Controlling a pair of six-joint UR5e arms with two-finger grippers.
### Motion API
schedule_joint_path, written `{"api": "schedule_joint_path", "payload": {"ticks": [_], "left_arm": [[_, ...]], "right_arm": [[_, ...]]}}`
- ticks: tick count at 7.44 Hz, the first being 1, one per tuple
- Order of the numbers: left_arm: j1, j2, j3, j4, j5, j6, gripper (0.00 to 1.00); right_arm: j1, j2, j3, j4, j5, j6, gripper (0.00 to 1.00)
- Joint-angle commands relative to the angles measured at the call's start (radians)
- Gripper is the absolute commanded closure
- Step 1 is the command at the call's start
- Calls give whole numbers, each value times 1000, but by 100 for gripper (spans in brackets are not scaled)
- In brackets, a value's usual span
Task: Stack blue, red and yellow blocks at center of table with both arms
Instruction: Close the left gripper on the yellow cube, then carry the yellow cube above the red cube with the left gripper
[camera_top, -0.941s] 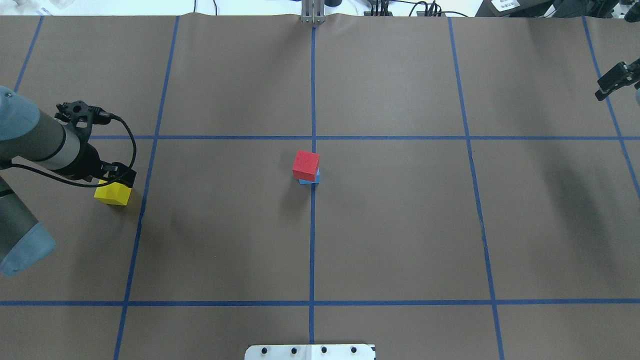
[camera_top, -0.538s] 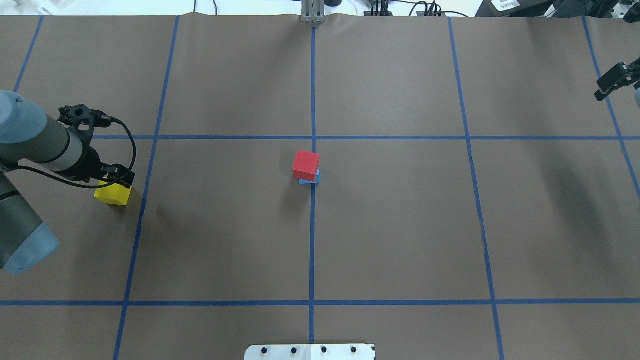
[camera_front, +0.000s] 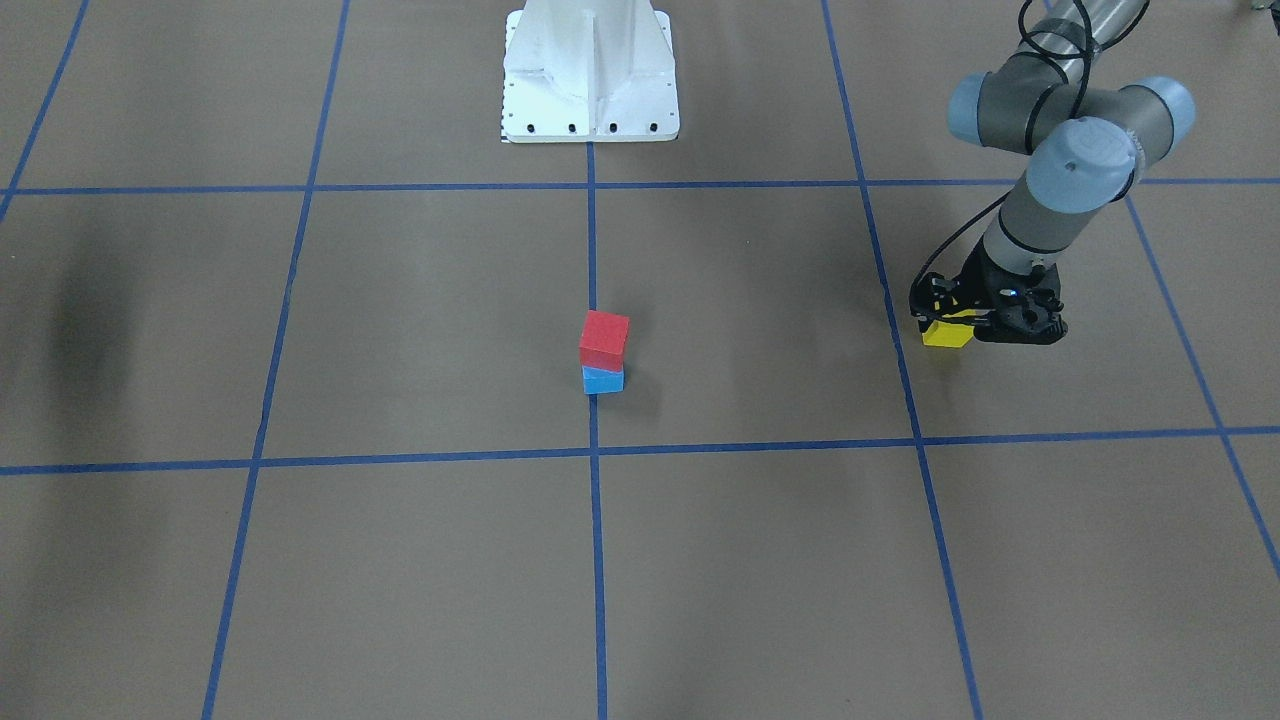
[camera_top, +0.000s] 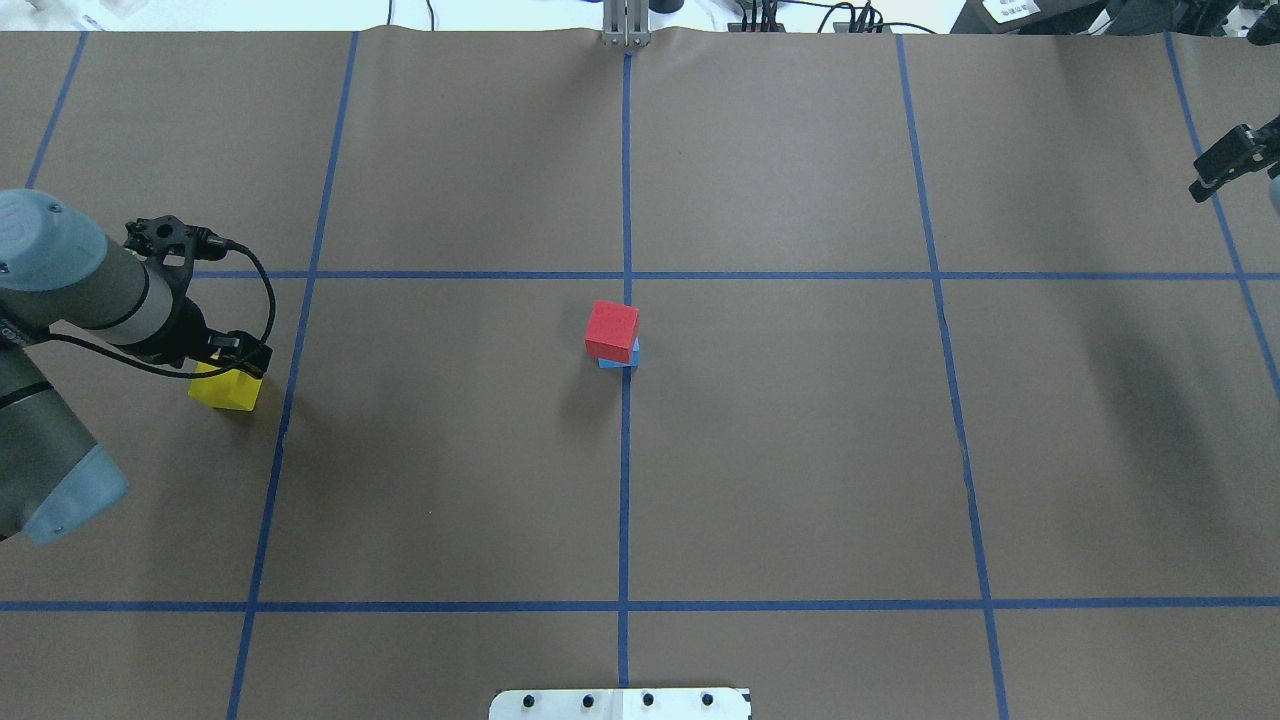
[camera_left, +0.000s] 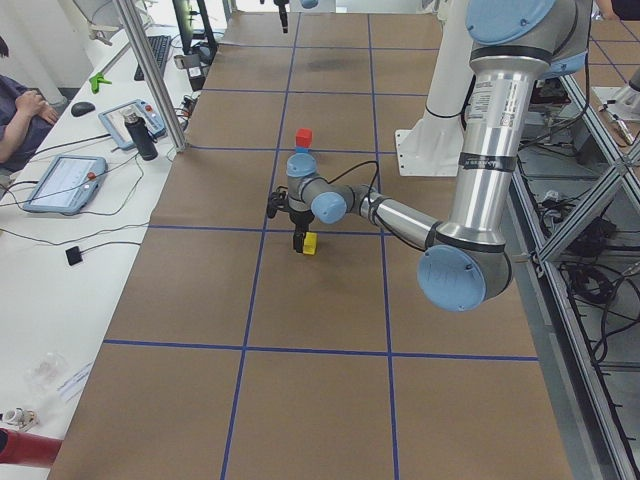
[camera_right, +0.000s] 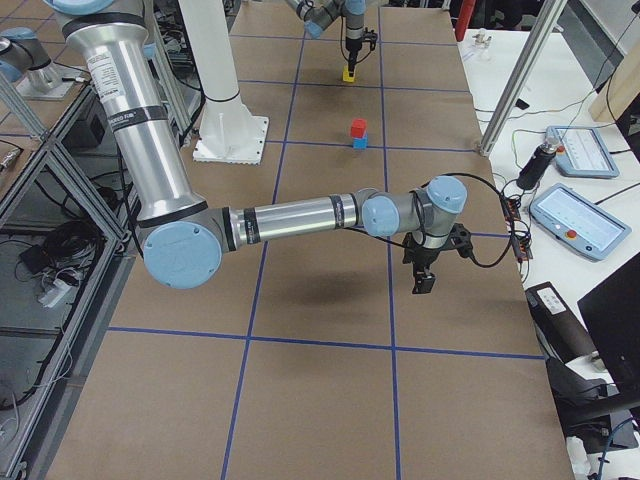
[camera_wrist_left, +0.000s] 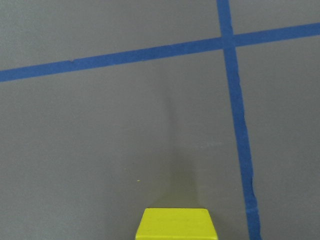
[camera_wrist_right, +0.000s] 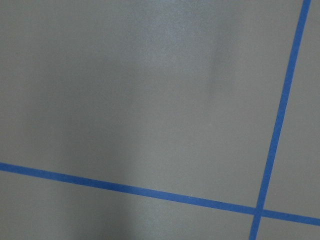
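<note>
Reaching low over the robot's left part of the table, the left gripper sits right at the yellow block, and its black body covers the block's far top edge in the overhead view. That block rests on the table just beside a tape line. The left wrist view shows only the block's top at its bottom edge and no fingers, so I cannot tell whether the gripper is clamped on the block or loose. The red block sits on the blue block at the table's centre, on the middle line, turned slightly so a sliver of blue shows. The right gripper hangs above the table near its right edge, well apart from all three blocks. I cannot tell whether it is released or clenched.
</note>
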Motion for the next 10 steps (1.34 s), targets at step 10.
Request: {"api": "schedule_joint_path", "payload": {"ticks": [10], "left_arm": [[-1, -553, -44, 651, -59, 9, 100]], "right_arm": [[0, 4, 3, 0, 4, 1, 0]]}}
